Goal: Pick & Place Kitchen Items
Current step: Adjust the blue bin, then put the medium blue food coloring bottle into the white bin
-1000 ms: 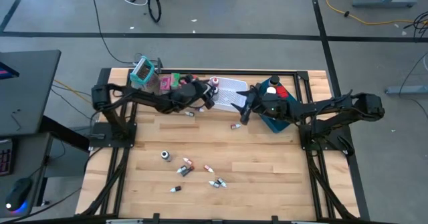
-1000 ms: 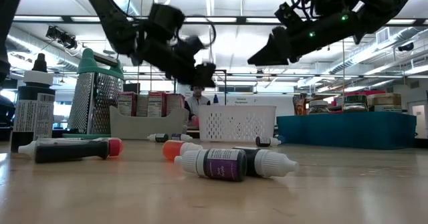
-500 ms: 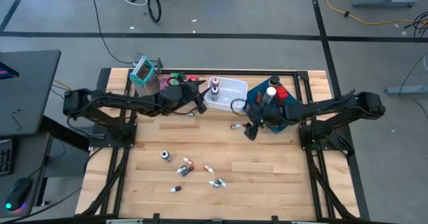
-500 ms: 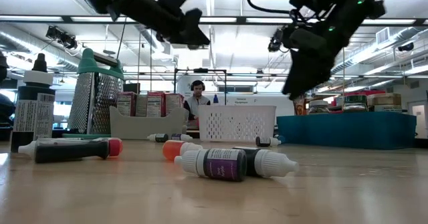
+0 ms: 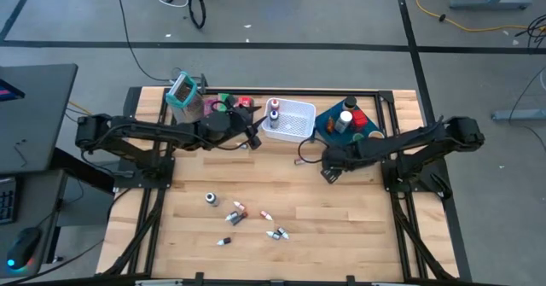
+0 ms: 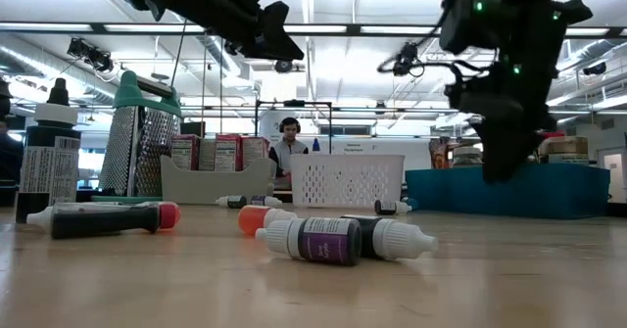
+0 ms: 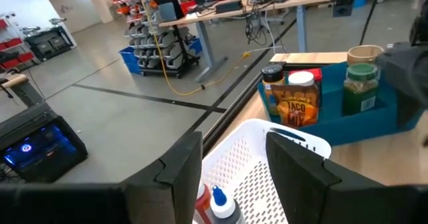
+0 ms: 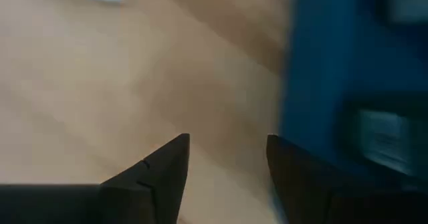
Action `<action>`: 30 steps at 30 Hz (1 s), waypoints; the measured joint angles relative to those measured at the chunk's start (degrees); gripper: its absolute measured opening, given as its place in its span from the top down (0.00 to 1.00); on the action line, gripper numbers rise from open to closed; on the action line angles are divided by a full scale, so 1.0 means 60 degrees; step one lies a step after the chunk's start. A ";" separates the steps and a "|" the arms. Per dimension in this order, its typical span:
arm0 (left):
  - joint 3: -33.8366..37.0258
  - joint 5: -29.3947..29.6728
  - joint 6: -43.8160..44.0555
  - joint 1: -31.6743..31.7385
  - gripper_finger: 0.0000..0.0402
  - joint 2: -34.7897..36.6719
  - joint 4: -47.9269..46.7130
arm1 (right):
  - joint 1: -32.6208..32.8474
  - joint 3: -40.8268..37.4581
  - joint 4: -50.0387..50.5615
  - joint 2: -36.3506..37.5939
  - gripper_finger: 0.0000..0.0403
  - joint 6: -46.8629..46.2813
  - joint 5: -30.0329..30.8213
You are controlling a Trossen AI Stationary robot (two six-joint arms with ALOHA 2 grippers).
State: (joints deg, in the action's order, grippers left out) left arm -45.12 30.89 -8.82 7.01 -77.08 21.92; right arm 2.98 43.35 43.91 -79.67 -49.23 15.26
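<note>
Several tiny bottles (image 5: 237,211) lie loose on the wooden table near its front; in the low view two of them (image 6: 323,240) lie on their sides close by. Another small bottle (image 5: 299,160) lies in front of the white mesh basket (image 5: 290,122). My left gripper (image 5: 253,135) hangs open and empty, high beside the basket's left end; it shows in its wrist view (image 7: 234,164) and in the low view (image 6: 279,44). My right gripper (image 5: 327,174) is open and empty, points down at bare wood beside the blue tray (image 5: 341,137), and shows in its wrist view (image 8: 227,160) and in the low view (image 6: 502,166).
The basket holds small bottles (image 7: 214,202). The blue tray holds jars and a pouch of taco mix. A clear bin with cartons (image 6: 217,164), a grater (image 6: 137,137) and a dark bottle (image 6: 44,162) stand at the far left. A person sits beyond the table (image 6: 289,144).
My right gripper has gone toward the table's near edge and down, tipping from nearly level to pointing down beside the blue tray. My left gripper has risen and drawn back a little toward the table's left, away from the basket.
</note>
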 joint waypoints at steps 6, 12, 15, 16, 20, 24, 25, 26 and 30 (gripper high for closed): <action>0.0000 0.0266 -0.0035 0.0001 0.57 0.0000 -0.0037 | -0.0416 0.0029 0.0830 -0.0102 0.49 -0.0447 0.0603; 0.0000 0.0431 -0.0036 0.0004 0.57 0.0000 -0.0038 | -0.1130 0.0011 0.0951 -0.0104 0.49 0.0465 0.1617; 0.0000 0.0444 -0.0036 0.0006 0.57 0.0000 -0.0037 | -0.1627 0.0011 0.0857 -0.0104 0.49 0.0732 0.2141; 0.0000 0.0452 -0.0036 0.0007 0.57 0.0000 -0.0038 | -0.1763 0.0011 0.0769 -0.0100 0.49 0.0837 0.2135; 0.0000 0.0453 -0.0035 0.0007 0.57 0.0000 -0.0038 | -0.2060 0.0005 -0.0130 -0.0100 0.48 0.1461 0.2194; 0.0000 0.0456 -0.0004 0.0007 0.57 0.0000 -0.0038 | -0.2024 -0.0007 -0.1537 -0.0108 0.48 0.2238 0.2506; 0.0000 0.0455 -0.0001 0.0007 0.57 0.0000 -0.0038 | -0.2001 -0.0005 -0.1897 -0.0108 0.48 0.2355 0.2544; 0.0000 0.0455 0.0000 0.0007 0.57 0.0000 -0.0038 | -0.1967 -0.0005 -0.2175 -0.0108 0.48 0.2452 0.2532; 0.0000 0.0455 0.0004 0.0007 0.57 0.0000 -0.0038 | -0.1826 -0.0006 -0.2925 -0.0108 0.48 0.2779 0.2177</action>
State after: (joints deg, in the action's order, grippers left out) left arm -45.12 33.63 -8.80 7.05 -77.08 21.69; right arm -7.98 43.32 26.36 -80.31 -32.56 28.32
